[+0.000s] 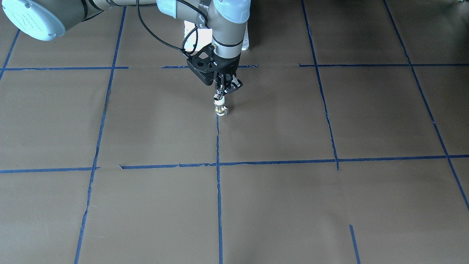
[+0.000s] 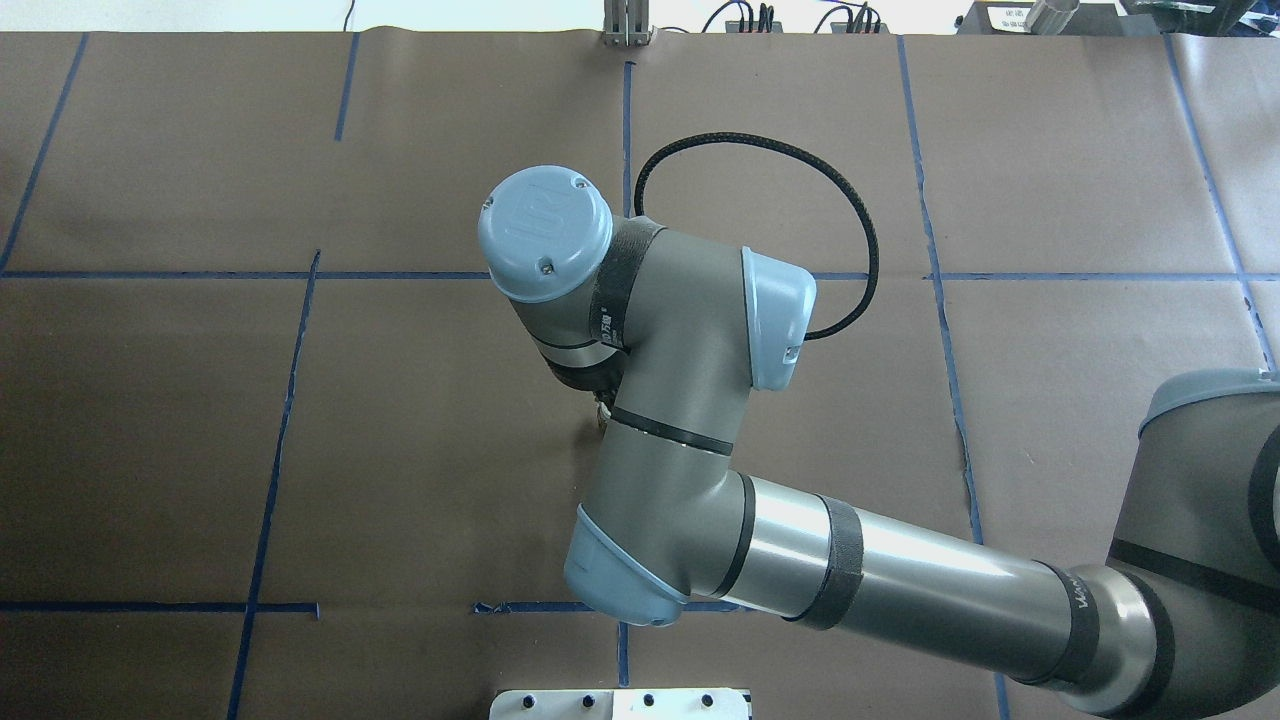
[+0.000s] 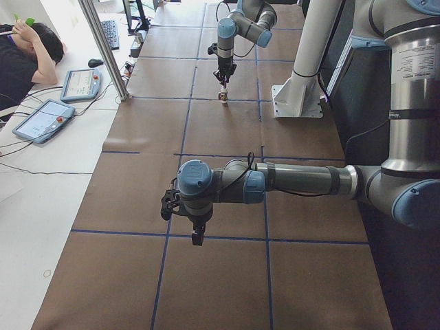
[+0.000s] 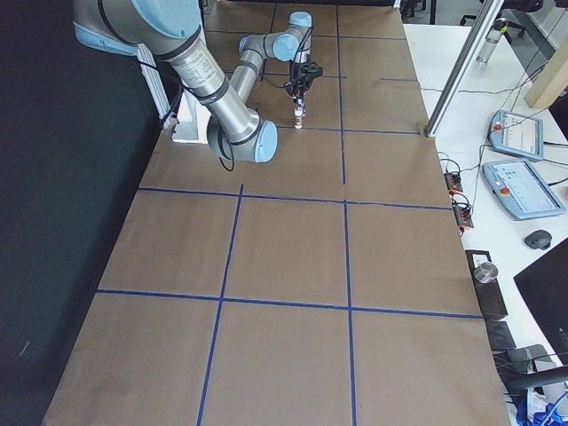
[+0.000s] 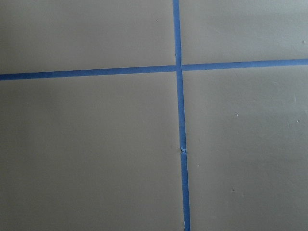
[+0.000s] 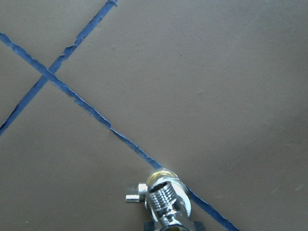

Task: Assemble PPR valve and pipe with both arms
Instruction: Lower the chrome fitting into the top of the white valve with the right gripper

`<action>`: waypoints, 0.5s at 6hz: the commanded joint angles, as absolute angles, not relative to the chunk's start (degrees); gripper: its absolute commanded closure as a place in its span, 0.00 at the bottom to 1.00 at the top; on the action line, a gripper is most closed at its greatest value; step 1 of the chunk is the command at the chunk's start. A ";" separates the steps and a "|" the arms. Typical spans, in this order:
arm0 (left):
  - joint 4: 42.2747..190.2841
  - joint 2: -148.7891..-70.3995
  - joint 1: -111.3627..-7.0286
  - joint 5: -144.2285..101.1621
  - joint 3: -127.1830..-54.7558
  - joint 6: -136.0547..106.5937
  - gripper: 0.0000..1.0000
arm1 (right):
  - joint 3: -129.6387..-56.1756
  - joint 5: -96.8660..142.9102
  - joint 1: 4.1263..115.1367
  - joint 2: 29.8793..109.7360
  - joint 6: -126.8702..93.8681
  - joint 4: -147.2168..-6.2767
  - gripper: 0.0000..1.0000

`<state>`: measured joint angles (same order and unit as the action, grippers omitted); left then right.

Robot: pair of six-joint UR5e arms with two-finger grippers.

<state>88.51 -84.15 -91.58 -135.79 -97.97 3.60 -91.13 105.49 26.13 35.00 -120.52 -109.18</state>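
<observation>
My right gripper (image 1: 221,91) points straight down and is shut on the top of a small upright stack. The top piece is the chrome pipe (image 1: 217,98). Below it is the PPR valve (image 1: 221,110), with a brass middle and a white end resting on the table. In the right wrist view I see the threaded chrome pipe (image 6: 166,204) with a brass ring and a small side tab beneath it. In the overhead view the right arm (image 2: 680,400) hides the stack. My left gripper (image 3: 197,237) hangs low over bare table far from the stack, and I cannot tell whether it is open or shut.
Brown paper with blue tape lines (image 1: 218,146) covers the table. The white pedestal base (image 3: 295,103) stands behind the stack. A metal post (image 3: 103,48), two tablets and a seated person (image 3: 27,55) are at the left table edge in the left view.
</observation>
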 commanded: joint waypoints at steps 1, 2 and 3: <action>88.51 -84.11 -91.58 -135.79 -97.91 3.60 0.00 | -90.97 105.38 25.75 35.42 -120.50 -108.90 0.97; 88.51 -84.11 -91.58 -135.79 -97.91 3.60 0.00 | -90.88 105.29 25.66 35.42 -120.50 -108.90 0.94; 88.51 -84.11 -91.58 -135.79 -97.82 3.60 0.00 | -90.70 105.29 25.49 35.51 -119.89 -108.81 0.74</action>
<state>88.51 -84.12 -91.58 -135.79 -97.88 3.60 -90.85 105.32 25.65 35.43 -120.30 -108.88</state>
